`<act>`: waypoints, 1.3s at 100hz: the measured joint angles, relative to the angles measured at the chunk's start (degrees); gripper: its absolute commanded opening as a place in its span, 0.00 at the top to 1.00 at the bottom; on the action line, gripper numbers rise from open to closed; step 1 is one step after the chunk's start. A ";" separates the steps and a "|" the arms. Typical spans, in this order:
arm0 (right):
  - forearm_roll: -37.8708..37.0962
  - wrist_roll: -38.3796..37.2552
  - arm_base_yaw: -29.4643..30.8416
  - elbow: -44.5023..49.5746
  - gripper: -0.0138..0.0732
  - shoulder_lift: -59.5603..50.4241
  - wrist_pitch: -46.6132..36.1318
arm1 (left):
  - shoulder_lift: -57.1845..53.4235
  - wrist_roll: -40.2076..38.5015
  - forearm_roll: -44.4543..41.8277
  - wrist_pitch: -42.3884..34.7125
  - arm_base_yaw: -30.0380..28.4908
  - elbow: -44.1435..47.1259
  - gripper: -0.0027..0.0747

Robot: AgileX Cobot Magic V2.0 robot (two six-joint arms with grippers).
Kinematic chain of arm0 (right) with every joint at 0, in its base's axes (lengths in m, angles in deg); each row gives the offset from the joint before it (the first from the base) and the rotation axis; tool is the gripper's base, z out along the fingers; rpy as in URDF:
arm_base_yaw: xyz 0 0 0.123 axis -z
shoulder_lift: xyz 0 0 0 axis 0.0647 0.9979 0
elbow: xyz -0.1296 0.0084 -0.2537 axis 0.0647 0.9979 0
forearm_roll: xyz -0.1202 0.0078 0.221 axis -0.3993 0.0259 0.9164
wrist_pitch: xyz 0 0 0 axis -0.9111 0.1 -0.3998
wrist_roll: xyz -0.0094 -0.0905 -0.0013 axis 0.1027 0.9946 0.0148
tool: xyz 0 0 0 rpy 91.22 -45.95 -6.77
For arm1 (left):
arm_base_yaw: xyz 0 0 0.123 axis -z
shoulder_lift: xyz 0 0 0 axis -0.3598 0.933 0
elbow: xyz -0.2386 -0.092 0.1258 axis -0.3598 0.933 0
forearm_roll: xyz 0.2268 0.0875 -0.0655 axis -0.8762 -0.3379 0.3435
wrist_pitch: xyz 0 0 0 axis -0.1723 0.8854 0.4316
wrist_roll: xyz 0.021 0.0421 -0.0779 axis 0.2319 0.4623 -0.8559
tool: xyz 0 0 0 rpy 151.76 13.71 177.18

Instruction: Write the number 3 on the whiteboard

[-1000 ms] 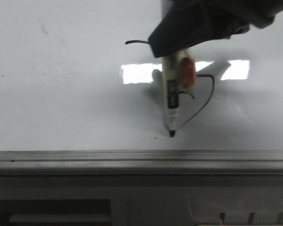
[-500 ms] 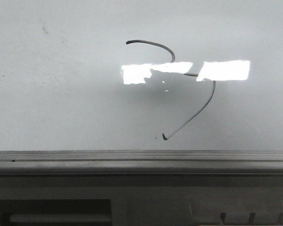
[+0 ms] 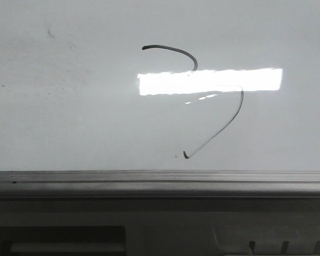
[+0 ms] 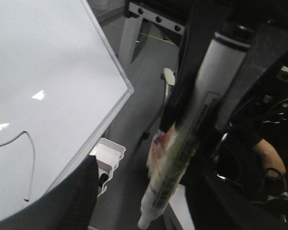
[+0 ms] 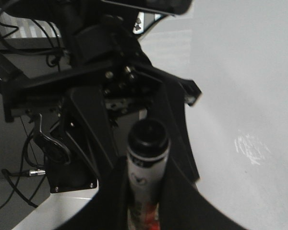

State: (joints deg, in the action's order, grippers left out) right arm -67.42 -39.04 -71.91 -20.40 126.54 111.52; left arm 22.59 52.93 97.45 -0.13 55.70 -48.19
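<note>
While a white glare (image 3: 209,81) cut across its middle, the number 3 (image 3: 224,122) sat at the centre of the whiteboard (image 3: 69,106), its hook at 6 o'clock near the grey rail (image 3: 160,178). Neither arm showed from the front. The left gripper (image 4: 201,120) clenched one marker (image 4: 182,143); the right gripper (image 5: 144,191) clenched the same marker (image 5: 146,167).

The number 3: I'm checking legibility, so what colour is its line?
Thin dark grey-black on the pale whiteboard; the number 3 shows best in the front view.
</note>
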 measured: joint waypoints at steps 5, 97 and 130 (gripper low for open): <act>0.00 0.00 -0.73 -0.22 0.89 0.42 -0.70 | 0.70 1.18 1.02 0.88 0.00 0.00 0.48; 2.05 0.11 -1.30 -3.51 0.89 1.16 -0.03 | 1.25 2.53 1.28 4.18 0.00 0.04 0.87; 2.42 -0.42 -1.30 -3.51 0.78 1.42 -0.03 | 1.25 4.31 0.06 4.91 0.00 0.04 0.99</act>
State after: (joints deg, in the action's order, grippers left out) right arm -65.00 -39.46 -73.21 -23.91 127.96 111.49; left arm 23.85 57.24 97.51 4.78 55.70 -48.16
